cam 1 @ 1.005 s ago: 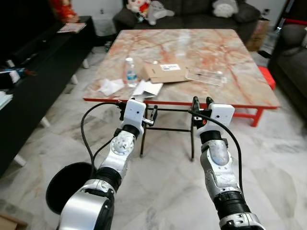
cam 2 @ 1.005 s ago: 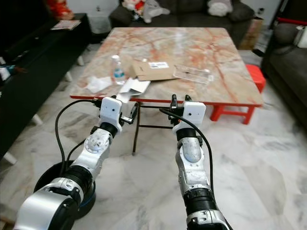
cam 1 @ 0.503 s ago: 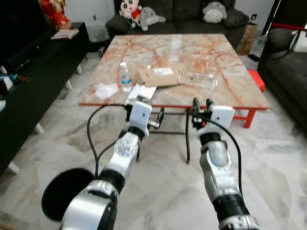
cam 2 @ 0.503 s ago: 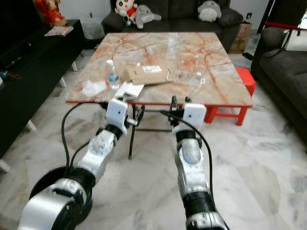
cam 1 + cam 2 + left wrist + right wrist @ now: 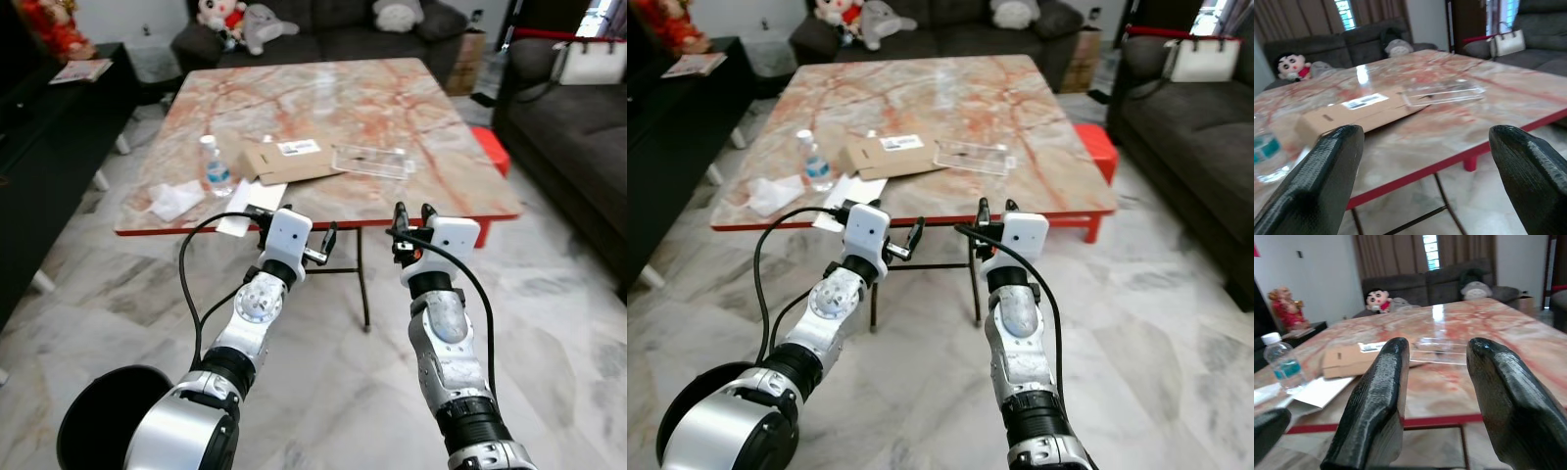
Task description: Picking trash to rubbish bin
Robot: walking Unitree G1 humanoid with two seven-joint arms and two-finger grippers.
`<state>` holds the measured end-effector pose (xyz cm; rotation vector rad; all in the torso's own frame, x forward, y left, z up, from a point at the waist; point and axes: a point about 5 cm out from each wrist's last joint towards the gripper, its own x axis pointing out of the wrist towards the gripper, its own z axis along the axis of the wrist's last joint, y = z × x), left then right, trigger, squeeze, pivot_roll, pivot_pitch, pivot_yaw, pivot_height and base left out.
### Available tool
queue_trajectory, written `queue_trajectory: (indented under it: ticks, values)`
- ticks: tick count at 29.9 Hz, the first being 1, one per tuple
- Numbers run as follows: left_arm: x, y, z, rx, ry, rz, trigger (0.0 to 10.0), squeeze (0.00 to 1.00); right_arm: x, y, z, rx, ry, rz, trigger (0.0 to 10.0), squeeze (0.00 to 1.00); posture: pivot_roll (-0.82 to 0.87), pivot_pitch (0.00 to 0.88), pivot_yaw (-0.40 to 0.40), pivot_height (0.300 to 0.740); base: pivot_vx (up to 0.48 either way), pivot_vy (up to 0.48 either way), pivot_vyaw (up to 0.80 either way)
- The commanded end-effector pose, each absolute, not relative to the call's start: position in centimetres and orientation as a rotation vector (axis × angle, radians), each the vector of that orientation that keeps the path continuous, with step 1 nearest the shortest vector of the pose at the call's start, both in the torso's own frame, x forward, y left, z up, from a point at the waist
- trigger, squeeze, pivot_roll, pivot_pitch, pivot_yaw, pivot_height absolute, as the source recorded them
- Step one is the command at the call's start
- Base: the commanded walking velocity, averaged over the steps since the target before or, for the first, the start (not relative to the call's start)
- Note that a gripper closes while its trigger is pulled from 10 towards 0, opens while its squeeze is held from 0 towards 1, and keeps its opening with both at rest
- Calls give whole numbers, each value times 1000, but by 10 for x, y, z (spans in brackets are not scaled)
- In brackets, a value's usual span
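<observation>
Low square table with a pink-veined marble top and red edge, standing on a pale marble-tile floor. Trash lies along the near half of the tabletop: a crumpled white tissue at the robot's left, a small clear plastic water bottle with a blue label upright just beside it, a flat brown cardboard envelope with a white address label near the middle, a clear flat plastic tray to the right of the envelope and touching its edge, and sheets of white paper at the front edge, partly under the envelope. Round black rubbish bin on the floor at the robot's lower left, well apart from the table, partly hidden by the left arm. Both silver arms raised in front of the table's near edge, short of it. Left gripper held level with the tabletop, fingers spread wide, nothing between them; envelope and tray visible through the gap. Right gripper at like height, fingers parted by a narrower gap, also empty; the tray lies beyond them. Dark grey sofa behind the table with plush toys on it; a second dark sofa at the right carrying a white handbag; a low black cabinet along the left. Small red stool by the table's right side.
</observation>
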<state>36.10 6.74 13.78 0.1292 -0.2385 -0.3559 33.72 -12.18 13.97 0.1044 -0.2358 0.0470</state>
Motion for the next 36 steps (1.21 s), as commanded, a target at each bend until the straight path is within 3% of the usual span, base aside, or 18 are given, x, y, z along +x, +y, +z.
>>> queue_trajectory:
  ticks: [1, 7, 32, 36]
  values:
    - [362, 63, 143, 123, -257, -362, 10000, 0, 338, -124, 145, 108, -252, 38, 10000, 0, 55, 0, 40, 740, 319, 0, 0]
    - [362, 63, 144, 123, -260, -356, 10000, 0, 339, -125, 146, 121, -244, 32, 10000, 0, 60, 0, 33, 740, 333, 0, -481]
    - [362, 66, 140, 109, -234, -322, 10000, 0, 339, -133, 149, 57, -259, 35, 10000, 0, 66, 0, 7, 740, 352, 0, 0]
    - [361, 70, 134, 102, -216, -308, 10000, 0, 339, -134, 149, 63, -262, 35, 10000, 0, 67, 0, 9, 740, 354, 0, 800]
